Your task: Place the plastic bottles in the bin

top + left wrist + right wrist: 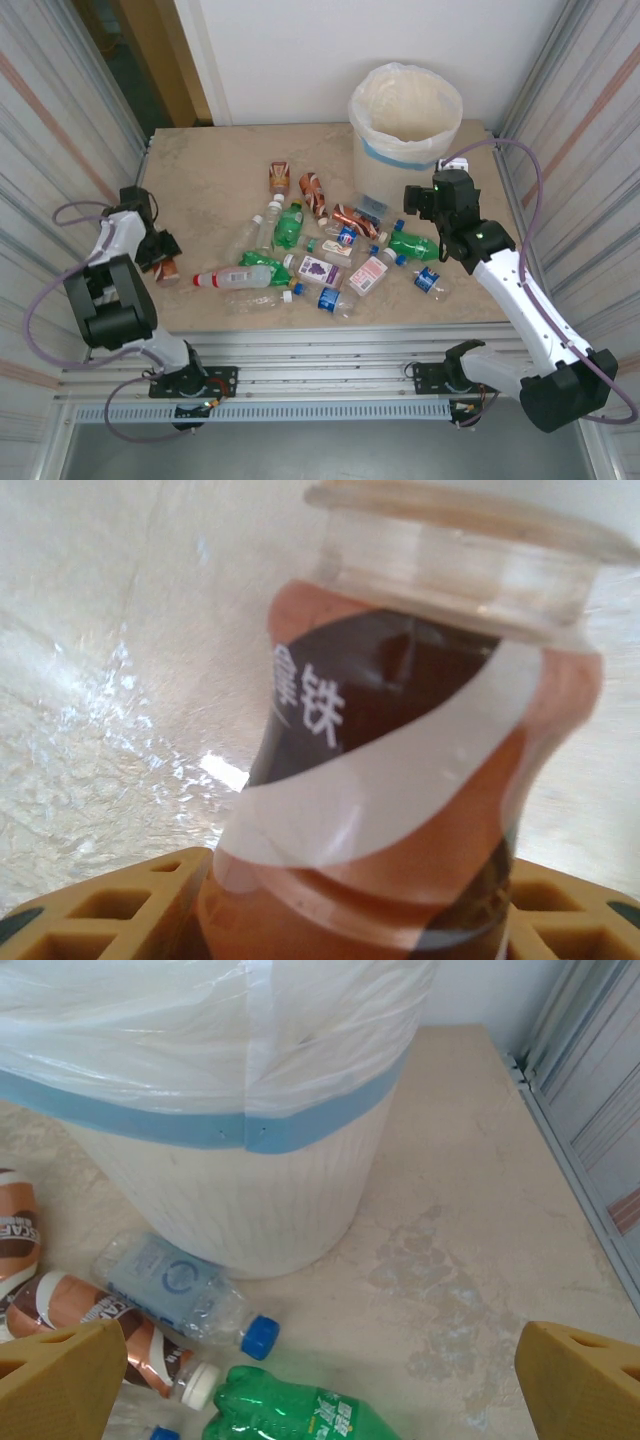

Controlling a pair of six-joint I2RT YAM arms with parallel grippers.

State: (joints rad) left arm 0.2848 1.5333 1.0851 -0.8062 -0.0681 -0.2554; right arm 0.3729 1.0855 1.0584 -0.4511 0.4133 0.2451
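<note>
Many plastic bottles [320, 268] are seen scattered over the table [200, 170] centre, just in front of the bin [385, 165]. One brown bottle [400, 810] is clamped betw. the left gripper [158, 250] fingers at the table's L edge. Near the bin base, the right gripper [320, 1385] is seen wide open & empty.

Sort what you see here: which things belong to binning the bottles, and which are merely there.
Of the job:
- bin
- brown bottle, in the left tool
- green bottle at the right
- long clear bottle
- purple-labelled bottle, with the rest of the pile

Merely there:
- table
- metal rail at the near edge
</note>
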